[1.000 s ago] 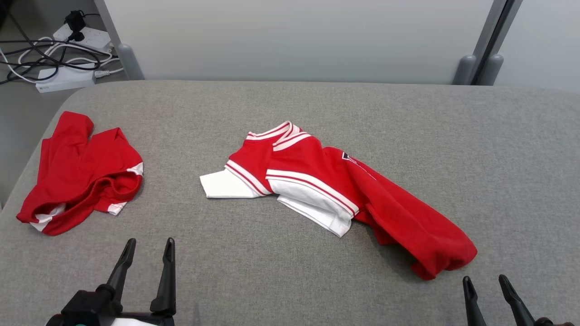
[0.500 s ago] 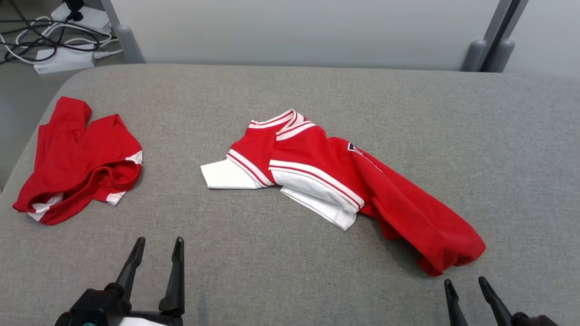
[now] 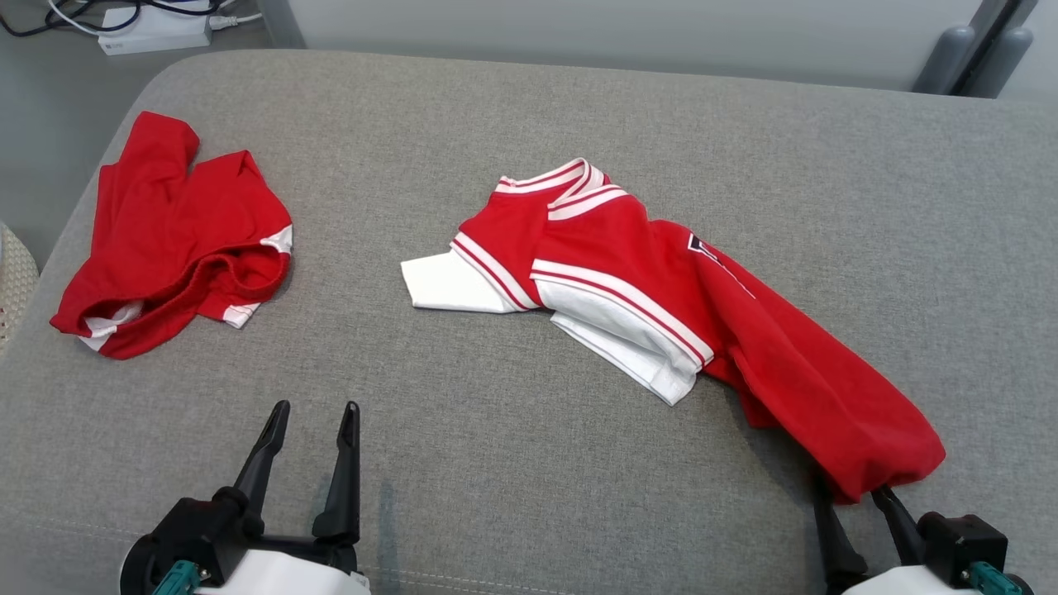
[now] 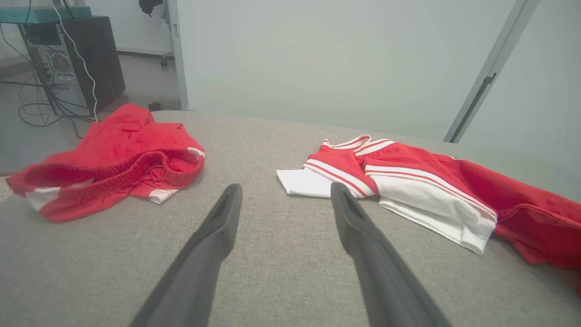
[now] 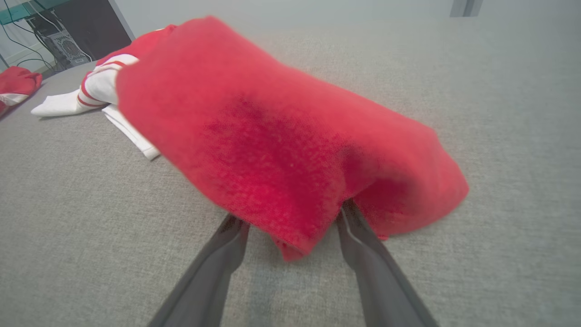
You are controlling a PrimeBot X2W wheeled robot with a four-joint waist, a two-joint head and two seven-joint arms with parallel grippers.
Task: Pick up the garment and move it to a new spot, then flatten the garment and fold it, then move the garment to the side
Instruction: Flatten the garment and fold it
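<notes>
The garment (image 3: 628,273), a red shirt with white sleeves and striped trim, lies crumpled across the middle of the grey table (image 3: 529,463); its red lower end reaches the near right. My right gripper (image 3: 850,493) stands open at that end, fingers either side of the hanging red hem, tips hidden under the cloth. In the right wrist view the red fabric (image 5: 272,136) drapes over both fingertips of the right gripper (image 5: 292,222). My left gripper (image 3: 312,413) is open above bare table at the near left, with nothing between its fingers; the left wrist view has the garment (image 4: 408,168) to the right of the left gripper (image 4: 283,190).
A second red piece with an elastic waistband (image 3: 173,240) lies bunched at the table's left edge. A power strip (image 3: 153,33) and cables sit on the floor beyond the far left corner. Two grey posts (image 3: 967,49) stand behind the far right edge.
The head camera has tilted down and shifted. My right gripper has advanced to the garment's near hem, and its fingertips now sit under the cloth. The left gripper stays open.
</notes>
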